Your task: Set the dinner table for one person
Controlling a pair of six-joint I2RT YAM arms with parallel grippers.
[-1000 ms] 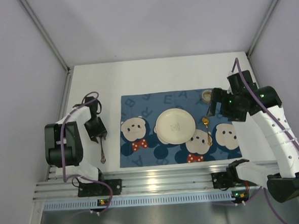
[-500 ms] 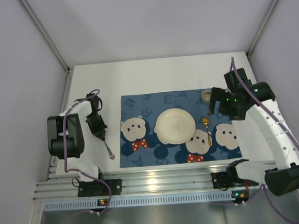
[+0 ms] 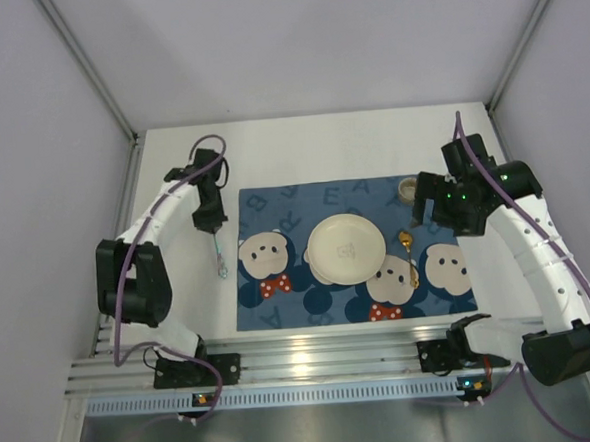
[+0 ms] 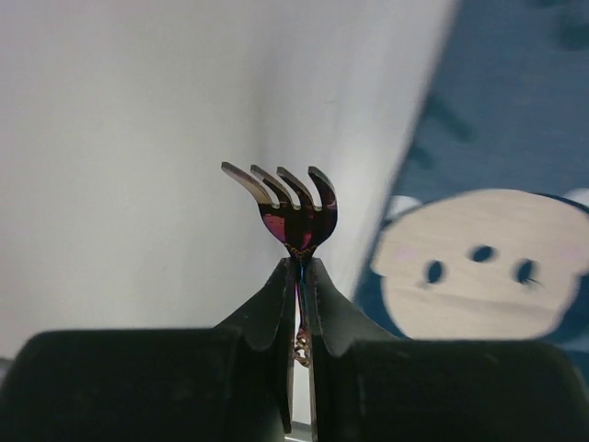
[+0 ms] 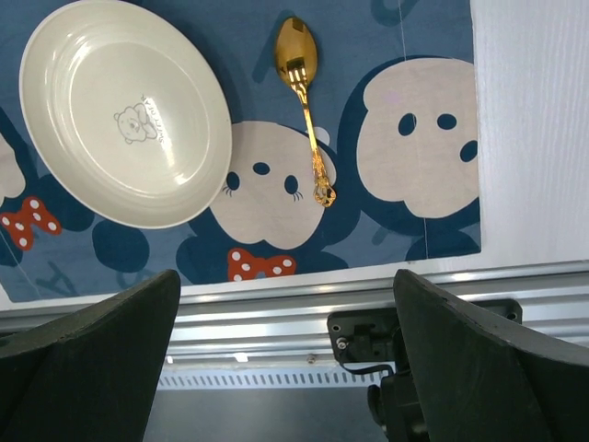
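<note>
White dinner table — left jaws pinch fork beside placemat edge; right jaws wide, empty.

The top external camera looks steeply down from above the near edge over the whole white tabletop and blue placemat. The left wrist camera peers closely along the left gripper past a fork. The right wrist camera looks down on the plate and gold spoon, both shared with the top view.

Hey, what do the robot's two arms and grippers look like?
Both the left arm and right arm have white links, black joints and a purple cable looped alongside. Green lights glow on the right arm. The left gripper and right gripper have black fingers.
</note>
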